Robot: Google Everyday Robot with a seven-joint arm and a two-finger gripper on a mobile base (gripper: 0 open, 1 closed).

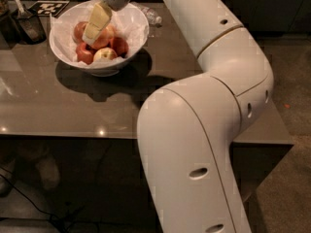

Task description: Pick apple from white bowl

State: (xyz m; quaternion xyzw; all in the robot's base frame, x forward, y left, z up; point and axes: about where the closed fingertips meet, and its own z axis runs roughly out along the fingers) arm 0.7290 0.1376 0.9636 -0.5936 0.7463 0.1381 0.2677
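The white bowl [140,28] stands on the dark glossy table [48,106] at the back left, lined with crinkled white paper. It holds several apples: a red apple [119,46], a yellow-red one [105,55] and a dark red one [82,53]. My gripper [93,32] reaches down from the top into the bowl. Its cream tip lies on or just above the apples in the middle of the pile and hides part of them.
My white arm [209,81] fills the right half of the view and hides the table's right side. A dark holder with a utensil [24,25] and a black-and-white marker card [48,6] stand left of the bowl. A clear crumpled object [151,16] lies behind it.
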